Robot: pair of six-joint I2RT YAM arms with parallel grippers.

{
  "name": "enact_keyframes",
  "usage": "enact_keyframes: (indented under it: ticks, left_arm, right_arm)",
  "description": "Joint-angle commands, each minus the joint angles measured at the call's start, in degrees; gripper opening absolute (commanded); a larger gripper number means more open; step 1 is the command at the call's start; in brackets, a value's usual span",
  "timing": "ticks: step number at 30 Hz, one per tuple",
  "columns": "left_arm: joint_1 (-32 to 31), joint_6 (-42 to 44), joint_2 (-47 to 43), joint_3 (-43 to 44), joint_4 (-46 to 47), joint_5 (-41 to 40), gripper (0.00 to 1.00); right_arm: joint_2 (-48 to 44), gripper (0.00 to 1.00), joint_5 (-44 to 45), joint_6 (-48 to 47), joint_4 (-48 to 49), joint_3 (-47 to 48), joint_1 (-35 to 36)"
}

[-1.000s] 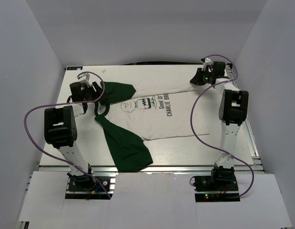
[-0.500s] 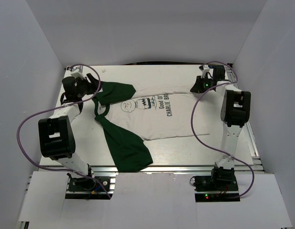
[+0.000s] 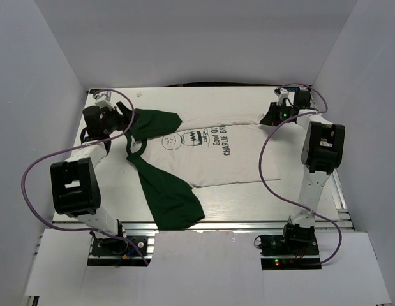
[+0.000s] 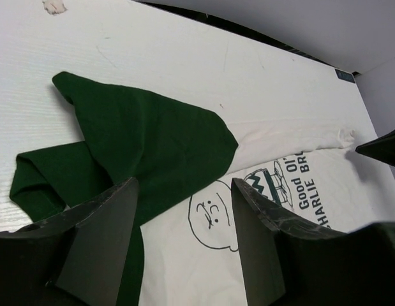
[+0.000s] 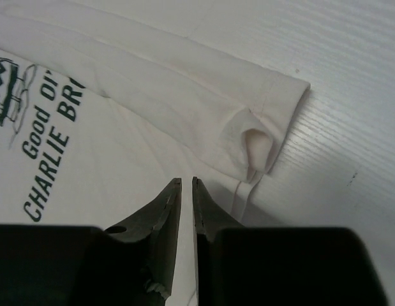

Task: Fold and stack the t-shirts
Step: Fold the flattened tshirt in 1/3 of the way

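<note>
The white t-shirt [image 3: 216, 159] lies spread across the table, print up, its neck towards the left. One dark green sleeve [image 3: 156, 122] is folded at the far left, and the other sleeve [image 3: 168, 194] trails towards the near edge. My left gripper [image 3: 124, 118] hovers by the far sleeve. In the left wrist view it [image 4: 184, 185] is open above the cartoon face [image 4: 213, 217], with nothing between its jaws. My right gripper [image 3: 268, 118] is at the shirt's far right hem corner [image 5: 267, 108]. Its jaws [image 5: 187, 180] stand a thin slit apart, empty, just short of that corner.
White walls close in the table on the left, back and right. An aluminium rail [image 3: 203, 224] runs along the near edge. Purple cables [image 3: 264, 166] loop from both arms over the table. A small pale scrap [image 4: 55, 6] lies at the far left.
My left gripper has risen off the green sleeve, and opened wider. My right gripper has shifted towards the near edge, and the hem corner lies free.
</note>
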Motion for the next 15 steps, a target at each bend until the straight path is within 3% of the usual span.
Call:
enact_keyframes:
  ticks: [1,3,7,9,15]
  left_arm:
    - [0.3,-2.0,1.6,5.0,-3.2,1.8,0.71]
    - [0.3,-3.3,4.2,9.5,-7.4,1.3,0.74]
    - [0.3,-5.6,17.2,25.3,-26.6,-1.3,0.76]
    - [0.3,-6.5,21.9,34.1,-30.5,-0.5,0.9]
    - [0.3,-6.4,36.8,52.6,-39.9,0.4,0.91]
  right_arm:
    - [-6.3,0.19,-7.2,-0.3,3.8,2.1,-0.9]
    - [-7.5,0.22,-12.7,-3.1,3.5,2.6,-1.1]
    - [-10.3,0.33,-18.4,-5.0,2.4,2.8,-1.1]
    - [-11.0,0.35,-19.7,-4.0,2.8,1.9,-1.1]
    - [-13.4,0.37,-22.0,-3.4,1.3,-0.1,-1.1]
